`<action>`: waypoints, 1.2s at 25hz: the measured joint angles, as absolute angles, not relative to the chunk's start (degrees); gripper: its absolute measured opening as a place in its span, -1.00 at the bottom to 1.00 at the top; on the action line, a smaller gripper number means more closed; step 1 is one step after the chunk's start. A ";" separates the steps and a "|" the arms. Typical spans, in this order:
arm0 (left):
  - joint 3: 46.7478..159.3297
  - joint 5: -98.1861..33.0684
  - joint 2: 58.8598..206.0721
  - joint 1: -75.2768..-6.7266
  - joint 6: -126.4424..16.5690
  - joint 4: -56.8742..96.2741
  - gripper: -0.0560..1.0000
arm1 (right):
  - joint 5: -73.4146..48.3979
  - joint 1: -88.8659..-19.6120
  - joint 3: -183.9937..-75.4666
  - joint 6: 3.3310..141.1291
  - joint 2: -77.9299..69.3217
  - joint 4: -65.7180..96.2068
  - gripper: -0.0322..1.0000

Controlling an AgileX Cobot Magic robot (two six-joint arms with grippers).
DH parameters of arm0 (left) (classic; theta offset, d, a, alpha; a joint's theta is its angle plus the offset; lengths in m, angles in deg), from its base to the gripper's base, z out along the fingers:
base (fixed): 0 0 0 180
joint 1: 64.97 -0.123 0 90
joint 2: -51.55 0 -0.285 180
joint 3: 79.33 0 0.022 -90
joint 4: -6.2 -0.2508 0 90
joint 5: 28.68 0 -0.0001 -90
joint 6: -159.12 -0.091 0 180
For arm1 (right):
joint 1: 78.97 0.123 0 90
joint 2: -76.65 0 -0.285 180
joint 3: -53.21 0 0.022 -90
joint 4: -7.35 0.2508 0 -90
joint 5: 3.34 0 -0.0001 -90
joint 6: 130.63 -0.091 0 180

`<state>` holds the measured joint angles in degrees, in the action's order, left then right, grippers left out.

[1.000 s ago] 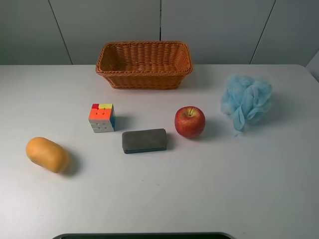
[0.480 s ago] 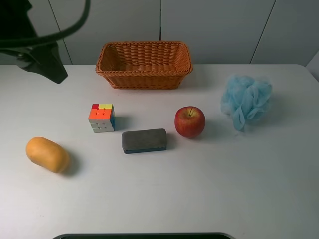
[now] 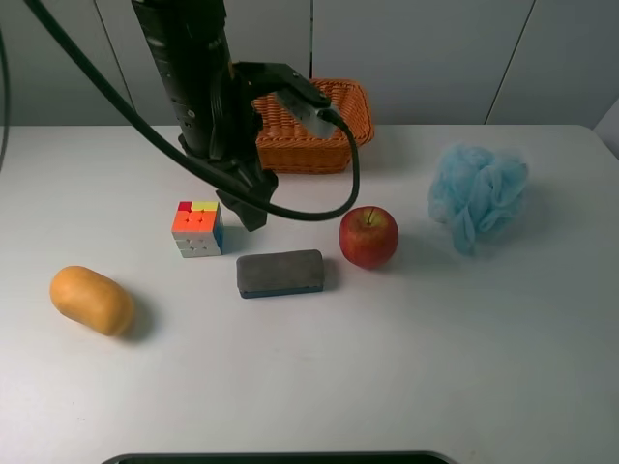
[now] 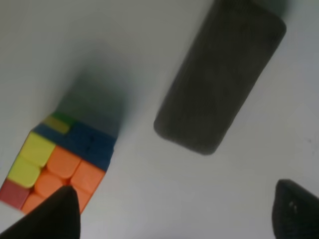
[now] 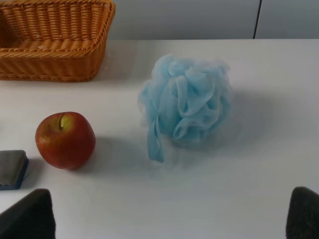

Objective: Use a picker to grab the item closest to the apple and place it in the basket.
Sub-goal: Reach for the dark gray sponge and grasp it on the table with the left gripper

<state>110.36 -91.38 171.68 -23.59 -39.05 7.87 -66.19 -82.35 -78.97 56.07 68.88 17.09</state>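
Overhead, the left gripper (image 3: 252,217) hung on its dark arm above the white table (image 3: 435,367), its tip over the gap between the multicoloured puzzle cube (image 3: 197,228) and the grey eraser block (image 3: 280,273). It touched neither of them. In the left wrist view its two dark fingertips (image 4: 50,216) sat far apart at opposite edges of the picture, so the fingers were spread wide with nothing pinched between them; the cube lay near one fingertip, and the eraser lay flat on the table ahead of the gap between them. The eraser rested just beside the red apple (image 3: 368,236), on the cube's side of it, with a narrow strip of bare table separating the two. It was the object nearest the fruit. The wicker basket (image 3: 329,155) stood at the far edge of the table, behind the apple and the eraser, and was partly hidden by the arm in the high view. A black cable (image 3: 354,179) looped from the arm down in front of the basket. A pale blue bath pouf (image 3: 479,196) sat on the other side of the apple, farther from it than the eraser was, and an orange oval object (image 3: 92,300) lay well apart near the table's left side. The right gripper (image 5: 166,215) appeared only in its own wrist view, where its dark fingertips (image 5: 27,216) were likewise spread wide and held nothing, with the pouf, apple and basket in front of them.
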 joint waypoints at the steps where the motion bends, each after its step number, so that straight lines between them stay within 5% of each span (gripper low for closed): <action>1: 111.22 -91.38 173.31 -22.98 -39.41 7.75 0.51 | -66.19 -82.35 -78.97 56.07 68.88 17.09 0.41; 30: 114.06 -86.35 189.46 -18.46 -42.15 5.45 0.51 | -66.19 -82.35 -78.97 56.07 68.88 17.09 0.41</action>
<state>114.06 -86.35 189.46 -18.46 -42.15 5.45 -66.19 -82.35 -78.97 56.07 68.88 17.09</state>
